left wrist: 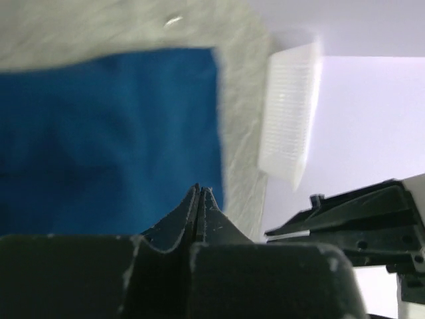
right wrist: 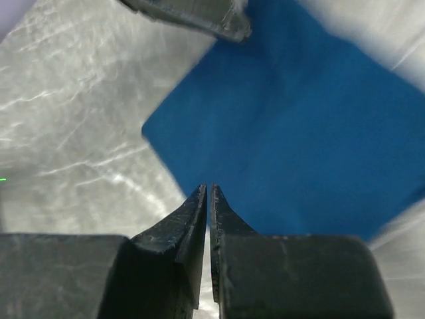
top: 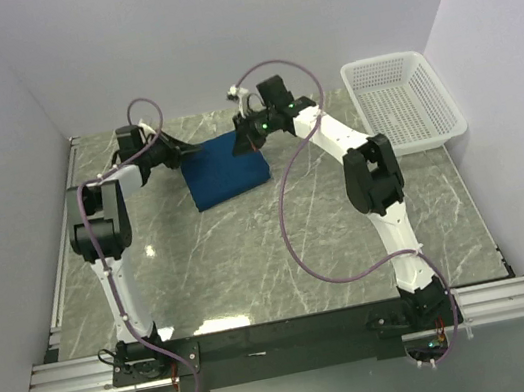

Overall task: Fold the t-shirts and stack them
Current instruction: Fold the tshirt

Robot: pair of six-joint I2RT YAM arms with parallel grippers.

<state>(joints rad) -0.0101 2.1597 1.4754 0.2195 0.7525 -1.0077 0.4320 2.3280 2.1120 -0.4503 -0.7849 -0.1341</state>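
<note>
Grey-green marbled stone makes up the table point(top: 253, 258), and at its near edge the two arms rise from their bases and reach toward the far side. Past the bare middle of the slab lies the t-shirt point(top: 225, 170), dark royal blue, folded into a compact, roughly square packet and lying flat on the stone, left of centre and close to the far edge. It sits slightly askew to the table's sides.

The left gripper point(left wrist: 200, 194) hangs at the packet's far-left corner, its jaws pressed flat against each other with nothing between them. The right gripper point(right wrist: 207, 193) hangs at the far-right corner, tilted down over the cloth. Its jaws are drawn almost together, leaving only a thin slit, and no fabric is caught in it. Neither set of tips touches the cloth. The two grippers face each other across the far edge of the shirt.

Farther right, in the far-right corner of the table, stands a white plastic mesh basket point(top: 381, 61), well apart from the shirt.
</note>
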